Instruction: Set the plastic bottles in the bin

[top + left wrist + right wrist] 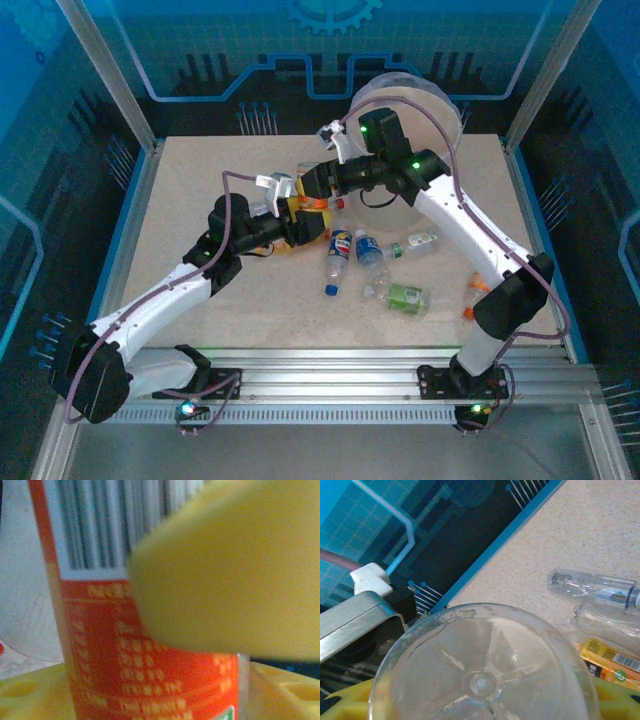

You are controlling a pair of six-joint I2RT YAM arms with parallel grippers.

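An orange-labelled plastic bottle (318,205) hangs above the middle of the table, where both grippers meet. My right gripper (322,193) comes in from the bin side. In its wrist view the bottle's clear base (482,680) sits tight between my yellow fingers (345,702), gripper (482,702) shut on it. My left gripper (300,228) is at the same bottle. Its wrist view shows the orange label and barcode (100,645) close up, with my gripper (160,700) open and one finger (20,690) off to each side. The off-white bin (440,100) stands at the back behind the right arm.
Loose bottles lie in front of the grippers: two blue-labelled ones (340,245) (368,248), a clear one with a green cap (415,243) and a green-labelled one (405,297). Orange caps (478,284) show beside the right arm. A metal frame post (355,620) stands at the table's corner.
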